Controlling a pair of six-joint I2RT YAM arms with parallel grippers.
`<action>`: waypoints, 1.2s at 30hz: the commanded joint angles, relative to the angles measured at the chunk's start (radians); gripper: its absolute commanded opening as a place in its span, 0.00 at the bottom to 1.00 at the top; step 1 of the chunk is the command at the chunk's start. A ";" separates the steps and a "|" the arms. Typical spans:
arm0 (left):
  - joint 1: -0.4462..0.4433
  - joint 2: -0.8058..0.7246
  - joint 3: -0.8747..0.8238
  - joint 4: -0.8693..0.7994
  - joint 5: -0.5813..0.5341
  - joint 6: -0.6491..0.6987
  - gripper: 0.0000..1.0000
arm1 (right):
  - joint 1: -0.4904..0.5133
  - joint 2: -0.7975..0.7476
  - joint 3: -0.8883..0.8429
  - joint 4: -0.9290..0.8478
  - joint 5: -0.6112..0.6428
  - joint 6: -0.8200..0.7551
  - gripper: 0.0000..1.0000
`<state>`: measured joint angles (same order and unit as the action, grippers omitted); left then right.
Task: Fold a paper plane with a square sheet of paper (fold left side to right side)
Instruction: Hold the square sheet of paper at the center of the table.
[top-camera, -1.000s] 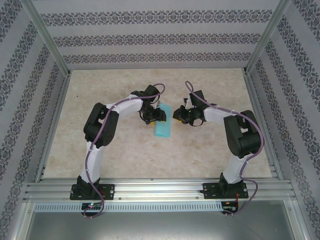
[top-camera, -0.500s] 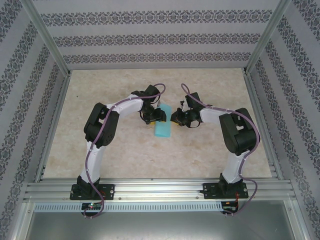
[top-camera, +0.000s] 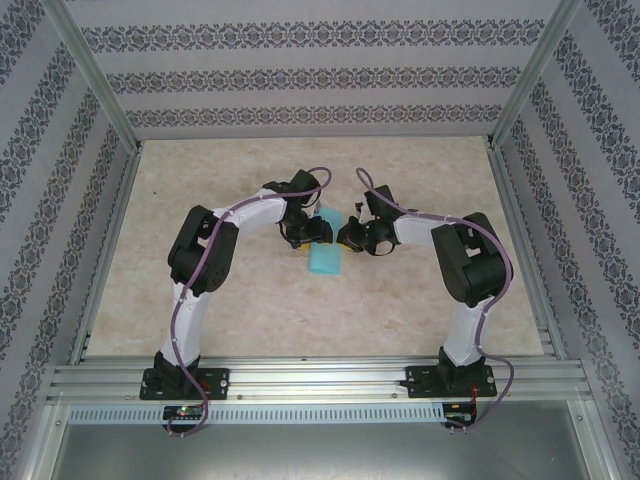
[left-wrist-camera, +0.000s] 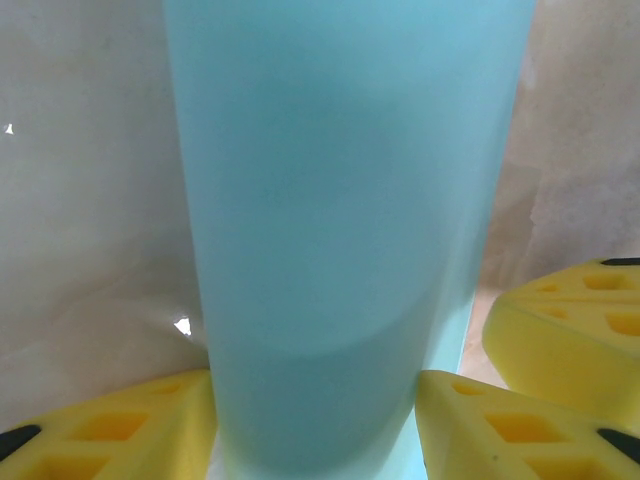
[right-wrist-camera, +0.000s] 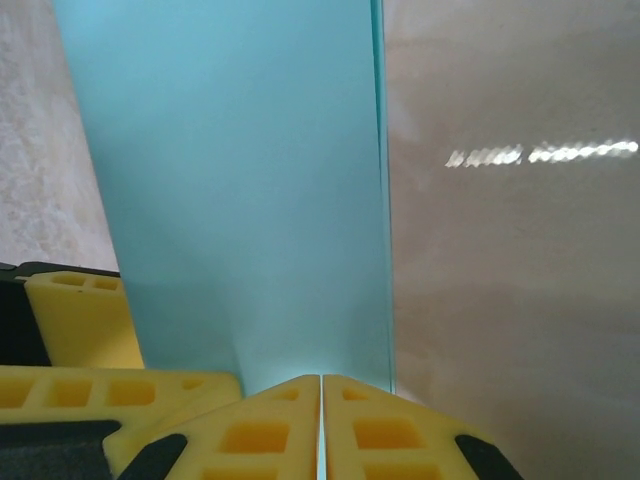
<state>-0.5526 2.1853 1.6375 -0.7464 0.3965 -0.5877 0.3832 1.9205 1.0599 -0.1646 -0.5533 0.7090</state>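
Observation:
The square sheet of paper (top-camera: 326, 260) lies mid-table, folded into a narrow teal strip running away from the arms. In the left wrist view the paper (left-wrist-camera: 340, 200) bulges up between my left gripper's yellow fingers (left-wrist-camera: 110, 430). My left gripper (top-camera: 312, 234) is open and straddles the strip at its far left side. My right gripper (top-camera: 347, 238) is shut. In the right wrist view its closed tips (right-wrist-camera: 321, 400) rest on the paper (right-wrist-camera: 240, 180) just inside the doubled right edge. No dart-shaped paper plane is in view.
A beige marbled tabletop (top-camera: 200, 290) surrounds the paper. Patterned walls and metal frame posts (top-camera: 95, 80) enclose the table. The two grippers sit very close together over the strip, and a finger of the other gripper (left-wrist-camera: 570, 320) shows at the right of the left wrist view.
My right gripper has slid left from beside the paper onto its right edge. The left arm and the paper have stayed put.

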 joint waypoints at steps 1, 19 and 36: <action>-0.022 0.057 0.007 -0.007 -0.019 0.022 0.56 | 0.016 0.026 0.036 -0.011 0.019 0.003 0.10; -0.003 -0.035 0.004 -0.033 -0.055 0.040 0.59 | 0.025 0.078 0.066 -0.142 0.095 -0.050 0.10; 0.012 -0.161 -0.115 0.132 0.134 -0.017 0.40 | 0.029 0.097 0.084 -0.148 0.093 -0.054 0.10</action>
<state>-0.5381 2.0068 1.5398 -0.6807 0.4610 -0.5896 0.3996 1.9732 1.1355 -0.2813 -0.5056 0.6785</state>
